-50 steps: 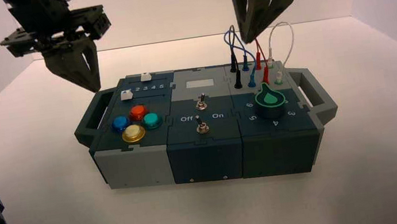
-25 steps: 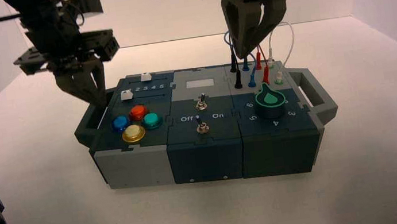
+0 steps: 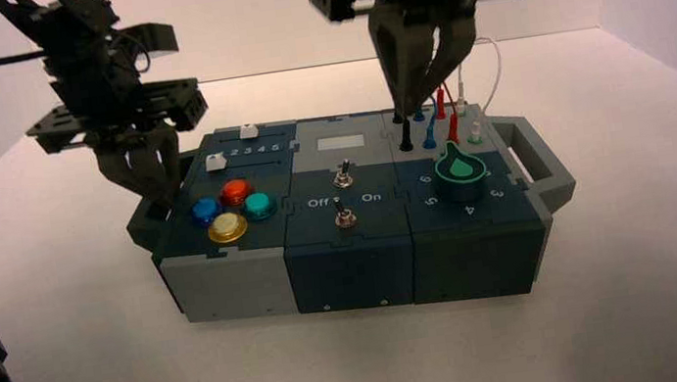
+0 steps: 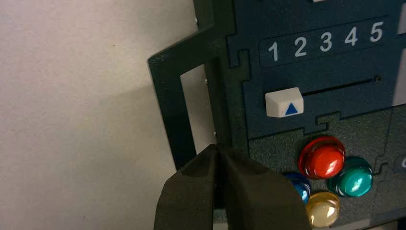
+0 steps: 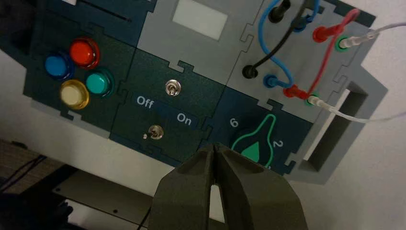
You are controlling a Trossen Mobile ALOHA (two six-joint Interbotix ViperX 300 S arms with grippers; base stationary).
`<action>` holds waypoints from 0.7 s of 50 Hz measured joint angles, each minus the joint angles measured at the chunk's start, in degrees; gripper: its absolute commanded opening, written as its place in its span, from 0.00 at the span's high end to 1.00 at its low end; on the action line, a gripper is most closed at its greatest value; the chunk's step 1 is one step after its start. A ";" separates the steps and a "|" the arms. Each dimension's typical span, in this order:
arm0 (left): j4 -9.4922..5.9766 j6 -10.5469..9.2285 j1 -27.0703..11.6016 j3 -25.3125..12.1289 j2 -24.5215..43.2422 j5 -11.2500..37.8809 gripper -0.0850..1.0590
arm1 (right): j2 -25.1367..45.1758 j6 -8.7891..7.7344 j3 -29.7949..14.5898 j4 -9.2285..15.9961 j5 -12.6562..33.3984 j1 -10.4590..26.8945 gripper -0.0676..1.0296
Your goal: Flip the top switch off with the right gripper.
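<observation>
The small silver metal top switch (image 3: pixel 345 171) stands in the box's dark middle panel, the farther of two toggles, above the Off/On lettering. The black two-fingered right end effector (image 3: pixel 414 102), tips pressed together, hovers over the wire plugs (image 3: pixel 424 120), so the switch lies left and nearer, with open room between. The left end effector (image 3: pixel 151 186), also pressed together, waits by the box's left handle (image 3: pixel 144 226).

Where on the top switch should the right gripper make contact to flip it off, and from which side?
Touch the thin lever tip of the top switch, not its metal base. Come from the side lettered On, the knob side, and push toward Off. The right gripper hangs above the wire plugs with fingers together, so one narrow tip probably suits the tiny lever.
</observation>
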 measured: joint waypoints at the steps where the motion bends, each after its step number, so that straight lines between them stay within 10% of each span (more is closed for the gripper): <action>1: 0.00 0.00 0.09 0.00 0.09 -0.09 0.95 | 0.35 0.26 0.00 0.00 -0.26 0.09 0.96; 35: 1.23 -0.35 0.00 0.00 1.49 -2.55 0.95 | 7.03 5.62 -1.58 -0.35 -7.03 1.49 0.96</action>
